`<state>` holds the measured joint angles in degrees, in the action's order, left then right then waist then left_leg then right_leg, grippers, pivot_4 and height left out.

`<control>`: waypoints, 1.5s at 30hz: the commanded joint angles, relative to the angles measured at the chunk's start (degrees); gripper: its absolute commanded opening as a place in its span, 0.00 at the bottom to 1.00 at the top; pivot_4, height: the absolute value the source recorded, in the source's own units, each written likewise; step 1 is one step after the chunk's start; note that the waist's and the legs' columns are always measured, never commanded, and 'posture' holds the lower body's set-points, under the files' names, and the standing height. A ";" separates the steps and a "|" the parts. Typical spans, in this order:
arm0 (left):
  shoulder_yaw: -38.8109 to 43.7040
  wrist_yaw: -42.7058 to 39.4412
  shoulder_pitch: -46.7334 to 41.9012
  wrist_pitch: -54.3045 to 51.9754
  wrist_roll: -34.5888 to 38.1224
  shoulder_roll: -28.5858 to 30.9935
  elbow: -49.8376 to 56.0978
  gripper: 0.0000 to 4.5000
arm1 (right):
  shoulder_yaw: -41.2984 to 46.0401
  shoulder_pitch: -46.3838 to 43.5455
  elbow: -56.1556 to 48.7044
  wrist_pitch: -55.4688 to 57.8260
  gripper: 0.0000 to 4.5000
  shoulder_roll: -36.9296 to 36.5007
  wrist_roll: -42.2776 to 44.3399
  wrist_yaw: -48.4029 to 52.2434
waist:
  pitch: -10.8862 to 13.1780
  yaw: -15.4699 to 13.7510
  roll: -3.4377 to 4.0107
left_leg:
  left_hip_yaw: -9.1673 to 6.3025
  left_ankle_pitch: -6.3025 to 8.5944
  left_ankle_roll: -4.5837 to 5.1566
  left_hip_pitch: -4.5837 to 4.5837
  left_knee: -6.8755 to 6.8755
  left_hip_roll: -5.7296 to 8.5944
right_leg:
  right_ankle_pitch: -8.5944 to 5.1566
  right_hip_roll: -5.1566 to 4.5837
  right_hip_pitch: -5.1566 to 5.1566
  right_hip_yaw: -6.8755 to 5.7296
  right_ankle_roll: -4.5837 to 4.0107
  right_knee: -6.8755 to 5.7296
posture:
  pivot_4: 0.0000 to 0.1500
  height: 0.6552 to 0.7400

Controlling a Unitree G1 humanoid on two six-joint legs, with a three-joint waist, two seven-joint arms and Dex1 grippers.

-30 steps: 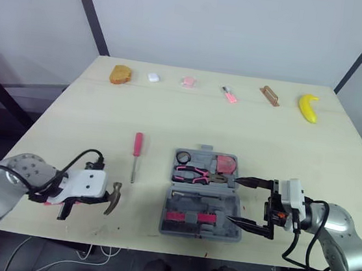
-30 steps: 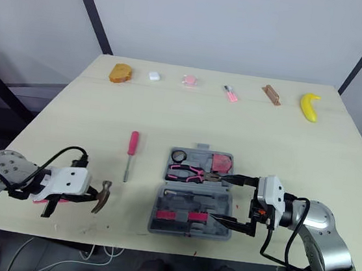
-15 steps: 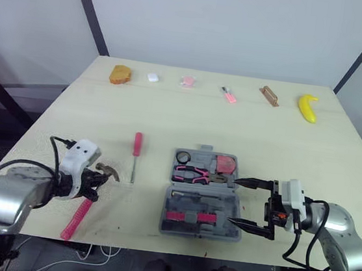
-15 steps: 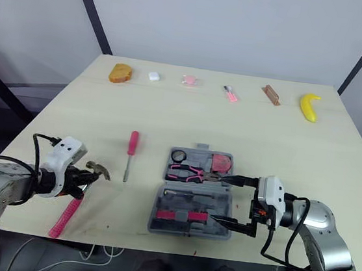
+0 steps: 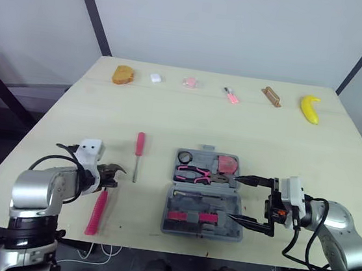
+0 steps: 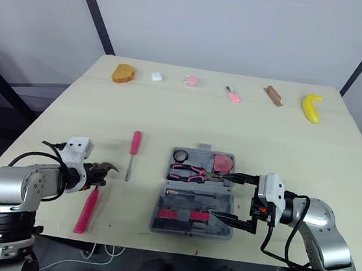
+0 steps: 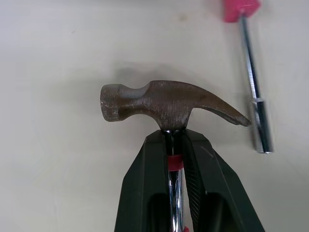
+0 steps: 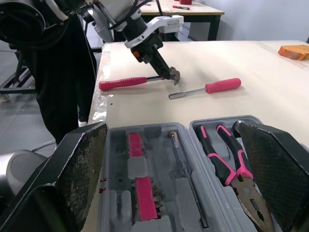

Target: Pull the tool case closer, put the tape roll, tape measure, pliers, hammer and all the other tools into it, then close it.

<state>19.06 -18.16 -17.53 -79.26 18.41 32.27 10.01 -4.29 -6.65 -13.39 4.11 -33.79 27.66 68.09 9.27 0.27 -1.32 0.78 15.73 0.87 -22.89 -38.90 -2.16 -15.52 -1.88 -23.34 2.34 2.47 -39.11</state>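
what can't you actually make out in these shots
- Hammer handle: left wrist view, mostly hidden by the left tool's shut fingers.
- Tool case outer sides: right wrist view, covered by the right tool's open fingers.
- Small white item and pink item at the table's far edge: eye views, too small to identify.
- Round thing in the case: eye views, too small to name.

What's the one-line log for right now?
left tool: shut on hammer | right tool: open, at tool case | pliers: in case | screwdriver: on table
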 commanded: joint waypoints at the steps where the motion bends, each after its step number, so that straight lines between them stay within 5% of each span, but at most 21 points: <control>1: -0.99 -0.54 1.16 4.03 -0.34 0.68 0.10 0.13 | 0.61 -0.28 -1.83 -0.67 1.00 -0.07 0.25 -0.34 | 0.00 0.02 0.00 | 0.01 0.00 0.00 0.00 0.00 0.00 | 0.00 -0.02 0.00 0.00 0.01 0.01 | 1.00 1.00; 3: -0.65 -0.62 1.51 5.49 -0.40 0.53 -0.01 0.23 | 0.65 -0.22 -1.96 -0.63 1.00 -0.15 0.23 -0.39 | 0.00 0.10 0.00 | 0.02 0.00 -0.01 0.00 0.00 0.00 | 0.01 -0.03 0.00 0.01 0.01 0.01 | 1.00 1.00; 9: -0.31 -1.19 5.83 10.87 0.05 0.15 3.26 0.85 | 0.78 -0.01 -1.89 -0.74 1.00 -0.25 -0.13 -0.68 | 0.00 0.41 0.00 | 0.02 0.00 -0.01 0.00 0.00 -0.04 | 0.00 -0.04 0.00 0.01 0.01 0.02 | 1.00 1.00; 23: -0.11 1.31 20.16 40.42 -2.46 -12.65 6.64 0.85 | 0.87 -0.28 -1.23 -1.31 1.00 -0.09 -0.63 -1.25 | -0.02 0.15 -0.02 | 0.03 0.01 0.00 0.02 0.01 -0.07 | 0.06 -0.19 0.08 0.00 0.09 0.11 | 1.00 1.00; 37: 0.29 4.68 20.04 46.31 -3.62 -13.80 0.60 0.85 | 1.08 -0.57 -0.74 -1.75 1.00 -0.32 -0.95 -1.11 | -0.02 0.30 -0.02 | 0.02 0.01 0.01 0.03 0.01 -0.04 | 0.07 -0.13 0.10 -0.01 0.10 0.13 | 1.00 1.00; 40: -0.15 4.36 19.37 47.77 -3.79 -13.67 -1.33 0.70 | 1.05 -0.55 -0.57 -1.90 1.00 -0.24 -1.05 -1.03 | -0.02 0.29 -0.02 | 0.02 0.01 0.01 0.03 0.01 -0.03 | 0.07 -0.13 0.10 -0.02 0.11 0.13 | 1.00 1.00; 42: -0.62 4.63 19.14 48.55 -4.33 -13.59 -2.21 0.51 | 1.06 -0.53 -0.51 -1.98 1.00 -0.23 -1.06 -1.01 | -0.02 0.29 -0.02 | 0.02 0.01 0.01 0.04 0.01 -0.03 | 0.07 -0.13 0.10 -0.01 0.10 0.13 | 1.00 1.00; 45: -0.94 5.07 18.70 48.83 -4.10 -14.08 -3.20 0.51 | 1.07 -0.31 -0.61 -2.15 1.00 -0.21 -1.16 -1.08 | -0.02 0.24 -0.02 | 0.01 0.01 0.01 0.04 0.01 -0.03 | 0.07 -0.13 0.12 -0.02 0.11 0.14 | 1.00 1.00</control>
<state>18.37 -13.45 1.51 -31.24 14.64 18.35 7.24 -4.19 -6.55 -12.68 3.37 -33.81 26.31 67.01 9.25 0.50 -1.34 0.80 15.74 0.88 -22.84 -38.89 -2.19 -15.45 -2.01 -23.22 2.32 2.57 -38.97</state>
